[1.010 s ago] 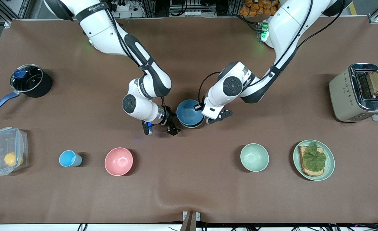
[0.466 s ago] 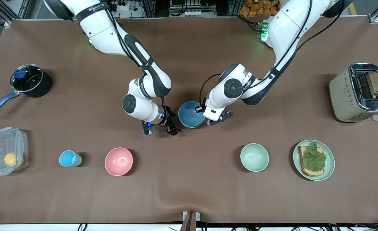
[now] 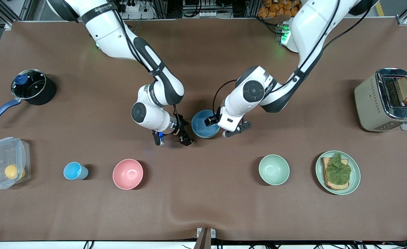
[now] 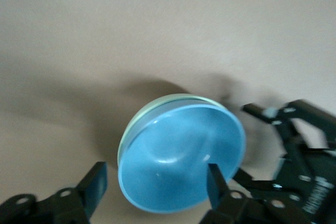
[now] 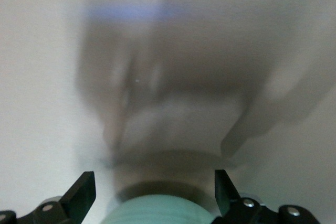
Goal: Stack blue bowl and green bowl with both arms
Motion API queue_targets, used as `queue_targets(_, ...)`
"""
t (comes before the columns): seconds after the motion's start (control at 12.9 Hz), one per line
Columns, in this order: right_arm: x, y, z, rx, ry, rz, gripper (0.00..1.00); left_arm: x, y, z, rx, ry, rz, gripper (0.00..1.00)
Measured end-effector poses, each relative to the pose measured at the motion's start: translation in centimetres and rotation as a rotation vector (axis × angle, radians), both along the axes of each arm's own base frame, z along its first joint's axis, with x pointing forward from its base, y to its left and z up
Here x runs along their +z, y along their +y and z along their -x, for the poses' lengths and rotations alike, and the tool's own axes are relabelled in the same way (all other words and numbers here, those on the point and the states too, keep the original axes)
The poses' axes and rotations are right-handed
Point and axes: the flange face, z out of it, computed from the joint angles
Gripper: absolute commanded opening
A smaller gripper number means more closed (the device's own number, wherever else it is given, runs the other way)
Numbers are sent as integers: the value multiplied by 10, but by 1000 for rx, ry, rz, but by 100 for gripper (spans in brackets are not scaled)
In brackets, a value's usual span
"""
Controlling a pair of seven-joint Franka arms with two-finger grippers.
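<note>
Over the blue bowl point(image 4: 184, 161), left gripper point(image 4: 155, 184) wide (nothing held)

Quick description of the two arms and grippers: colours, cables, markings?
Both arms are glossy white with dark grey joint sections and round grey joint caps. Black cables run along each. The right arm carries a black band with white lettering. The left gripper and right gripper have black fingers; the right one shows a blue part.

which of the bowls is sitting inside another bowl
The blue bowl, mid-table between the two arms: it sits nested in the green bowl, whose rim shows around it. The pink bowl and mint-green bowl stand alone.
</note>
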Motion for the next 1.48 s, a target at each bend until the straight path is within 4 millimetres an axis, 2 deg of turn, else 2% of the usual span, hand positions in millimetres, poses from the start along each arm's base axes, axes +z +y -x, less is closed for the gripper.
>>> queue_targets(0.16, 20, -19, -10, 38, 62, 9, 100, 57, 13, -7, 14, -43, -28, 100)
queue_targets(0.23, 35, -35, -15, 73, 95, 28, 100, 88, 27, -12, 27, -65, -50, 100)
queue_targets(0.47, 82, -90, -25, 156, 174, 123, 100, 169, 88, -26, 81, -124, -155, 100)
queue_targets(0.78, 139, -158, -34, 317, 173, 178, 100, 253, 153, -34, 102, -114, -252, 100)
queue_targets(1.01, 191, -238, -45, 446, 122, 148, 100, 293, 198, -35, 70, -135, -287, 100)
queue_targets(1.17, 229, -287, -49, 534, 64, 154, 100, 310, 234, -35, -59, -121, -324, 100)
queue_targets(1.48, 298, -336, -59, 699, -64, 223, 100, 330, 328, -45, -265, -94, -336, 100)
